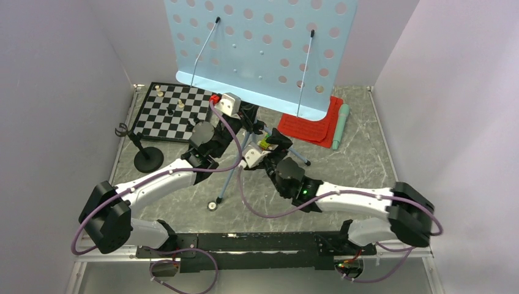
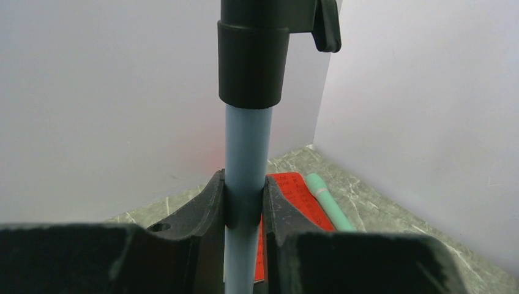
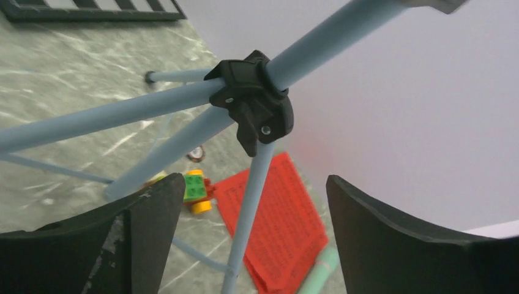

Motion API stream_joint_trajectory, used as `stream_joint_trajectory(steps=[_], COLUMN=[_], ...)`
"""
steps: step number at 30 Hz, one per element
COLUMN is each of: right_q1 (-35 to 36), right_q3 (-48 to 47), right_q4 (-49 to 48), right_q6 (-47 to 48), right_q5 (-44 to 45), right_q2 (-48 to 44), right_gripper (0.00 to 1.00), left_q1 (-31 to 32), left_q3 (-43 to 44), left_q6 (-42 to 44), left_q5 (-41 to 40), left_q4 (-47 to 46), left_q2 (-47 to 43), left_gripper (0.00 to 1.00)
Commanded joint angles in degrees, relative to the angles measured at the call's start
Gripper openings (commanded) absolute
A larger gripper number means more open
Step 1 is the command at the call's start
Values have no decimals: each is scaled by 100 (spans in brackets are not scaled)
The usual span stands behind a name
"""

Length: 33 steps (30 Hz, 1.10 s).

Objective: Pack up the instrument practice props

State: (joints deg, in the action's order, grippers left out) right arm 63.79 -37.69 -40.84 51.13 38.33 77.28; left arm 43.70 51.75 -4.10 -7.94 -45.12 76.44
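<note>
Left wrist view has the left claw (image 2: 245, 205) clamped on the pale blue pole (image 2: 246, 141) of the music stand (image 1: 263, 49), just below its black collar (image 2: 254, 67). The stand is upright at the middle of the table (image 1: 361, 171), toward the far edge. Right claw (image 3: 254, 184) hangs with its fingers apart, gripping nothing, just short of the black hub (image 3: 254, 104) where the tripod legs meet. Folding the stand looks like the step in hand. To do it well, the left grip should hold the pole firm and vertical, since the wide perforated plate makes the stand top-heavy. The right should close squarely on the hub, not on a thin leg, and move it along the pole's line without twisting. A small block toy (image 3: 196, 190) lies beneath the legs and could snag them. Red pages (image 1: 309, 125) and the green microphone (image 1: 340, 125) lie toward the far right corner, the mic stand (image 1: 147, 156) by the left edge.
</note>
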Motion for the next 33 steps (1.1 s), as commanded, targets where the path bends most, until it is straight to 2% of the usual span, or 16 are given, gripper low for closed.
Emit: stream_joint_trajectory(steps=[1, 4, 7, 13, 15, 18, 26, 33], right_q1=[97, 94, 68, -130, -354, -1129, -3001, -3560], right_q3=[-525, -596, -341, 356, 597, 898, 487, -164], right_q4=[2534, 3422, 3752, 3665, 3449, 2868, 1693, 334], right_q6=[-2489, -3906, -4916, -6280, -6760, -7839, -10154, -11632], right_q5=[-714, -1186, -1597, -1938, -2165, -3095, -5353, -6723], right_q2=[-1038, -1491, -1914, -2467, -2699, -2892, -1931, -597], right_gripper=[92, 95, 95, 94, 94, 93, 94, 91], left_q1=[-61, -56, -62, -64, -61, -63, -63, -55], left_q3=[-74, -36, -24, -127, -206, -319, -463, -446], left_q6=[-330, -305, -263, -155, -176, -224, -241, -228], left_q5=[-350, -337, -332, -296, -308, -315, -306, -288], left_q4=[798, 810, 811, 796, 805, 775, 696, 726], left_q2=[281, 309, 309, 316, 322, 319, 194, 159], left_gripper=[0, 0, 0, 0, 0, 0, 0, 0])
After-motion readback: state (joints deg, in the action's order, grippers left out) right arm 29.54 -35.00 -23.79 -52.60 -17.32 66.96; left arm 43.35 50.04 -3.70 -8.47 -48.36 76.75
